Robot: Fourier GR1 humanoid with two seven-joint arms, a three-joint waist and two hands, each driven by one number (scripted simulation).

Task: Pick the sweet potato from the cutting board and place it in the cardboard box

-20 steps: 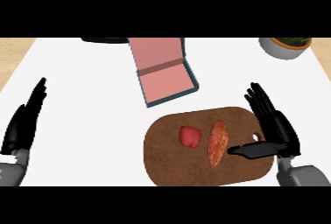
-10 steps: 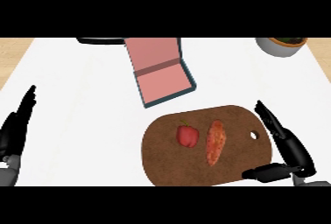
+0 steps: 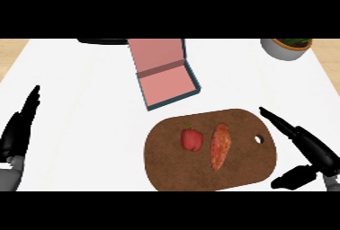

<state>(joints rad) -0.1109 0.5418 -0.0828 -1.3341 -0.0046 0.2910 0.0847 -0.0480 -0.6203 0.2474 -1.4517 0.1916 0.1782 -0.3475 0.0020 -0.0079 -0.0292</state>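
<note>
**Right hand lined up, sweet potato not touched yet**

Cutting board (image 3: 199, 173) sits at 5 o'clock, cardboard box (image 3: 164, 74) open at 12, ready to receive. Right hand (image 3: 306, 146) hovers at the board's 3 o'clock, fingers straight and together. Left hand (image 3: 19, 130) rests at 9, fingers straight. Sweet potato (image 3: 220, 146) lies mid-board beside a red pepper (image 3: 192, 139).

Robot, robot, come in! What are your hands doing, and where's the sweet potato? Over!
Left hand open, resting at left edge. Right hand open beside cutting board. Sweet potato on board, untouched, red pepper alongside. Cardboard box open, nothing in the way.
</note>
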